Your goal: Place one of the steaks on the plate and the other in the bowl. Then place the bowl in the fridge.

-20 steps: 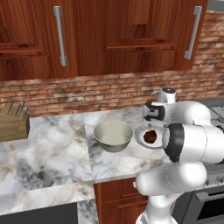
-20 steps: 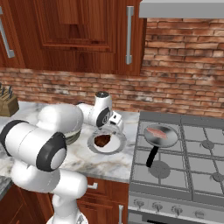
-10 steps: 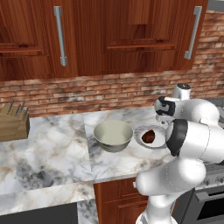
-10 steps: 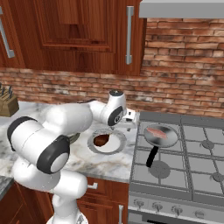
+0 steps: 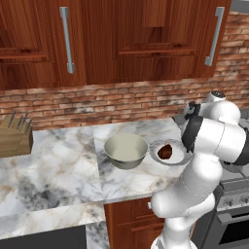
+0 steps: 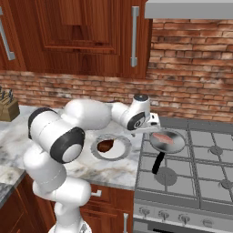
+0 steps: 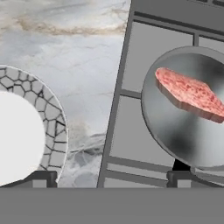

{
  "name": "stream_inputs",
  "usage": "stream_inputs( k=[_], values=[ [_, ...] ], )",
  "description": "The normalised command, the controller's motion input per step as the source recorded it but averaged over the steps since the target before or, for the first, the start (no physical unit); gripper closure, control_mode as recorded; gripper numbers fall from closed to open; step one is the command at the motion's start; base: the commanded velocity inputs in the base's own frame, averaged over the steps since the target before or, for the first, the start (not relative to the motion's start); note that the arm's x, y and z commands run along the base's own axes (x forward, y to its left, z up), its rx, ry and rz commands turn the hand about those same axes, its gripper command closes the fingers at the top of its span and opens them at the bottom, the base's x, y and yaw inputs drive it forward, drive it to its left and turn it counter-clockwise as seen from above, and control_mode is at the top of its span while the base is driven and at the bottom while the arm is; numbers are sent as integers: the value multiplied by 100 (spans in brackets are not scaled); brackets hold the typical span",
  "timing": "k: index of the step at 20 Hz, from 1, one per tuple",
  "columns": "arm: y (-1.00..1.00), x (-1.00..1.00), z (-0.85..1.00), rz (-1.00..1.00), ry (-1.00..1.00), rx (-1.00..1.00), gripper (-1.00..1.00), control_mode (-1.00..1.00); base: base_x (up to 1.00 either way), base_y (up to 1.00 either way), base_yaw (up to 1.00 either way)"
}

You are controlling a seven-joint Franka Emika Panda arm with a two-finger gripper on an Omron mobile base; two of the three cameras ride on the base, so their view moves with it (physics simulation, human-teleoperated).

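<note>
- Sitting on the plate (image 6: 119,152) is the dark brown steak (image 6: 105,145), so the first placement looks done; the plate lies just to the claw's left on the marble counter (image 5: 58,165).
- Waiting in the steel frying pan (image 6: 169,142) on the stove (image 6: 200,159) is the pinkish-red steak (image 7: 189,94), ahead of the claw and slightly to its right in the hand view.
- Hovering between plate and pan, the claw (image 7: 113,180) has its jaws spread wide with nothing between them.
- The bowl (image 5: 126,150) stands hollow beyond the plate, further left of the claw; filling it and carrying it to the fridge are both left to do.
- A knife block (image 5: 14,138) sits far left, well apart from the claw.
- Nothing blocks the short reach to the pan; its raised rim is the only thing to clear.
</note>
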Motion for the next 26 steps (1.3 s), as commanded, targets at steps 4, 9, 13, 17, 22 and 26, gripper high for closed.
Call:
stream_inputs(
  k=[4,9,13,17,22,26],
  values=[
    [-54,41,-1,5,4,14,-100,-100,0,0,0],
    [-58,60,0,15,2,9,-100,-100,0,0,0],
    [-43,29,-2,16,3,-1,-100,-100,0,0,0],
    [-44,34,-17,11,11,-2,-100,-100,0,0,0],
    [-37,38,-32,10,7,-5,-100,-100,0,0,0],
    [-39,42,-31,12,5,-5,-100,-100,0,0,0]
  ],
)
